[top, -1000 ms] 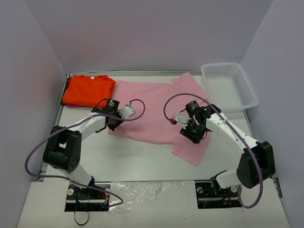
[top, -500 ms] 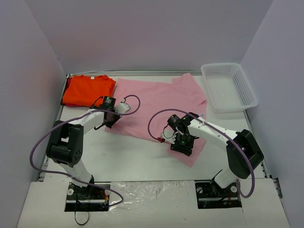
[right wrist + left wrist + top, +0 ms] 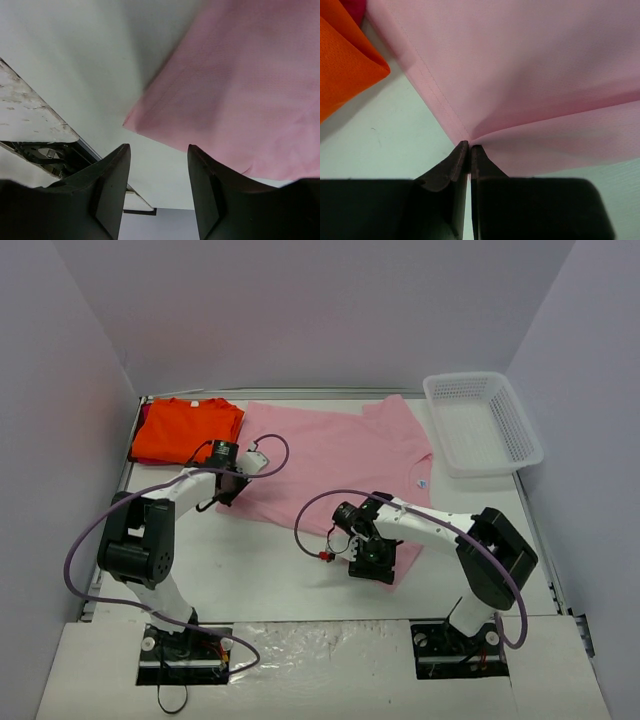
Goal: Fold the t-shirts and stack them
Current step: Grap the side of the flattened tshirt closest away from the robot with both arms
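The light pink t-shirt [image 3: 340, 465] lies spread across the middle of the table. My left gripper [image 3: 226, 490] is shut on its left hem corner, and in the left wrist view the cloth [image 3: 530, 75] fans out from the pinched tips of that gripper [image 3: 469, 146]. The bright orange t-shirt [image 3: 187, 430] lies folded at the back left, its edge [image 3: 345, 65] just beside the pink hem. My right gripper [image 3: 368, 558] hovers at the pink shirt's near right corner. In the right wrist view the right gripper [image 3: 158, 150] is open, with the pink corner [image 3: 240, 90] just beyond the fingertips and nothing between them.
A white mesh basket [image 3: 522, 420] stands at the back right, next to the pink shirt's sleeve. Purple cables loop off both arms over the cloth. Walls close in the table on the left, back and right. The table's near edge [image 3: 30, 125] shows close by in the right wrist view.
My right gripper slid left and nearer along the pink shirt to its near corner, and its jaws widened. My left gripper drew the pinched hem slightly left and back.
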